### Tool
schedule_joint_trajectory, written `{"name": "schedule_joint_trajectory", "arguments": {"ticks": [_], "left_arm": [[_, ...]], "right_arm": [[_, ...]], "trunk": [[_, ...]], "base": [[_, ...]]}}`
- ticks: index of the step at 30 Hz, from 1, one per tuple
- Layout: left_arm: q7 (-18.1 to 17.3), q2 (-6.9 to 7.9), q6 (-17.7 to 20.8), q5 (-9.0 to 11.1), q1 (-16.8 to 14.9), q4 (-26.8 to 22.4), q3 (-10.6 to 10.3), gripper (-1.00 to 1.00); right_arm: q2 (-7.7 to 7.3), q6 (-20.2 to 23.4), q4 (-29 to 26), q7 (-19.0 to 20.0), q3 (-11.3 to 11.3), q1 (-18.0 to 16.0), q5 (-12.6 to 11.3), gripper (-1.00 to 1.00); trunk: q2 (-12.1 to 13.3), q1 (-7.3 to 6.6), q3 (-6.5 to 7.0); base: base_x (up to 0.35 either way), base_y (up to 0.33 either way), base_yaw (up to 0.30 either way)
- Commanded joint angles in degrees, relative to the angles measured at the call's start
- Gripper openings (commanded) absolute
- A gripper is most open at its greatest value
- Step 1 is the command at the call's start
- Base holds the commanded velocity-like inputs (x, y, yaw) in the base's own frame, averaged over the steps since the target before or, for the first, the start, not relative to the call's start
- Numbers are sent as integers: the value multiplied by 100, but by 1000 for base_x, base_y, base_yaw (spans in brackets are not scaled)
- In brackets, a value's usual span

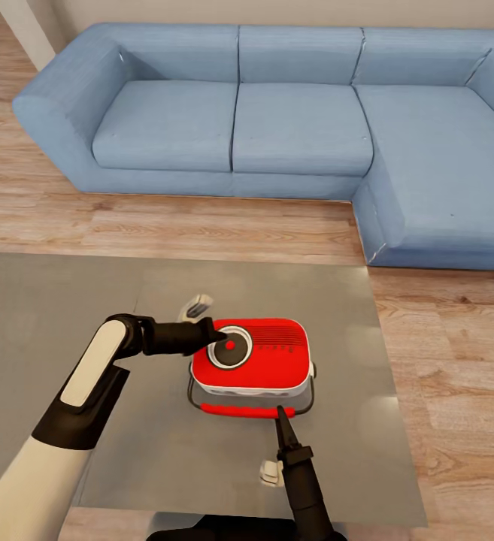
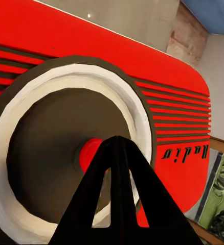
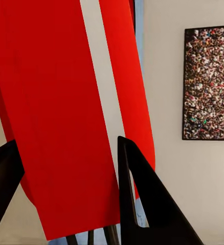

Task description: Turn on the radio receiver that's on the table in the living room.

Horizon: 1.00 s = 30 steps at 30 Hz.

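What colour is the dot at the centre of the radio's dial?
Red, on the radio receiver; clearest in the head view.

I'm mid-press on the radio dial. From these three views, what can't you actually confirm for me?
- Contact: in the left wrist view the left gripper covers part of the dial's red centre, so touching or hovering is unclear.
- Left fingers: overlapped in the head view; open or shut is unclear.
- Radio receiver back side: hidden from the head camera by its own body.
- Table: cut off at the head view's left edge.
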Motion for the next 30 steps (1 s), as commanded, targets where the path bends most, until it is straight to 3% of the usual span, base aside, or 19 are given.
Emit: {"name": "schedule_joint_trajectory", "arguments": {"ticks": [1,11,16,30], "left_arm": [[49,-4,0,3,0,0,0,-100],[122,-101,0,116,0,47,5,-100],[146,-412,0,98,-2,193,1,-100],[131,-405,0,116,-5,209,5,-100]], "right_arm": [[0,48,-3,-1,7,0,39,-100],[16,93,-2,-8,29,0,47,-100],[3,358,-7,-136,421,0,39,-100],[-33,351,7,-78,437,0,-44,-100]], "trunk": [[0,0,0],[0,0,0],[0,0,0],[0,0,0]], "base": [[0,0,0],[0,0,0],[0,0,0],[0,0,0]]}}
